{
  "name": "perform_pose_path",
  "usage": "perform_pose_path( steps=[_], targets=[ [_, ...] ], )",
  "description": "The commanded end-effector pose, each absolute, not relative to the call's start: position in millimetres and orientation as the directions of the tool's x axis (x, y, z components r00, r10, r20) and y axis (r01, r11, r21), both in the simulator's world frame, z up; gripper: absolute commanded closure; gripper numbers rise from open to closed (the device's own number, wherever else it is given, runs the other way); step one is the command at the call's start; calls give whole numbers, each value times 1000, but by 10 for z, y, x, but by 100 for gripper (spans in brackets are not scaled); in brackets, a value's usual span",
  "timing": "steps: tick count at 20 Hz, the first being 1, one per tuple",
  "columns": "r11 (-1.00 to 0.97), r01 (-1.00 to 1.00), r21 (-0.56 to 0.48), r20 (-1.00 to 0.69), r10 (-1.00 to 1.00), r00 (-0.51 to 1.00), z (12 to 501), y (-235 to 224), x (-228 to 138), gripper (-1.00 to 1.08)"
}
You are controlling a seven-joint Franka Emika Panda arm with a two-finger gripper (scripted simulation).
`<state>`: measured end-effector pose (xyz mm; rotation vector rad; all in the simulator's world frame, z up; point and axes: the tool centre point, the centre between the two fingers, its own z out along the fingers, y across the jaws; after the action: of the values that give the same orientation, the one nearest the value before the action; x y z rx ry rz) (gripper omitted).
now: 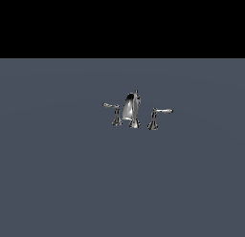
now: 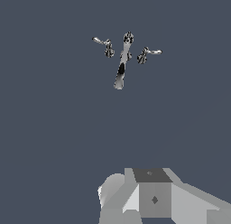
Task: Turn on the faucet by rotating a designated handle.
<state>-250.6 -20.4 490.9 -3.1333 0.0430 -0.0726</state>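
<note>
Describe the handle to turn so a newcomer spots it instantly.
On the bare grey floor stands a small chrome faucet with a tall curved spout. The designated handle sits alone on the exterior view's right of it; its lever looks longer and brighter than its twin's.

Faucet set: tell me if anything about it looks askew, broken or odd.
Nothing stands out. The spout stands upright between its two handles, one on the exterior view's left and one on the right. Both stand upright, levers pointing outward. No damage shows at this small size.

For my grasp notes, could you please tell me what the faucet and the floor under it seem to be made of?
The faucet looks like polished chrome metal: bright highlights beside dark mirror-like patches. The floor looks matte and uniformly grey-blue, with no shine or texture; its material cannot be told.
</note>
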Motion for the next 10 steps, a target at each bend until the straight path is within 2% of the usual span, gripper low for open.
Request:
perform_pose_path(
  steps=[1,10],
  targets=[
    [-1000,-27,-8,46,-28,999,4909,-204,-2506,108],
    [-997,-77,-9,45,-77,996,4797,-156,-2396,108]
  ],
)
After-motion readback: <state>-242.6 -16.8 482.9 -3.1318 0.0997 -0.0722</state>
